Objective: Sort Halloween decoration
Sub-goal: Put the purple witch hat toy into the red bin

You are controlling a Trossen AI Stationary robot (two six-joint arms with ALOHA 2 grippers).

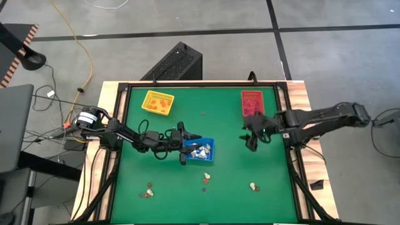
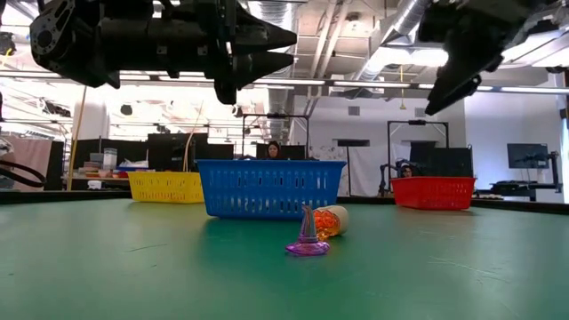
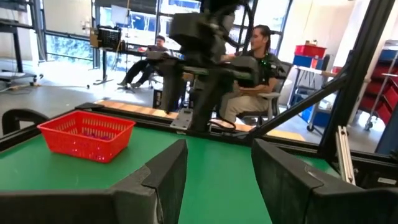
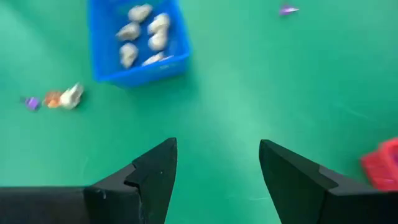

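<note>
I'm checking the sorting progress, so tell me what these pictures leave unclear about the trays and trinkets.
- Blue tray: the low view's mesh wall hides its contents.
- Red tray: cut off by the right wrist view's edge.
- Trinkets near the front edge: too small in the high view to tell their shapes.
- Yellow tray: contents too small to identify.

Green table (image 1: pixel 137 175) with yellow tray (image 1: pixel 157 103), red tray (image 1: pixel 252 103), blue tray (image 1: pixel 201 151), scattered trinkets (image 1: pixel 147 191).

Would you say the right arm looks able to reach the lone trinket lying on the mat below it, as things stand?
Probably yes. The right gripper is open and empty above bare green mat, and the whitish trinket lies in the open nearer the front edge, with no tray or arm between them.
</note>
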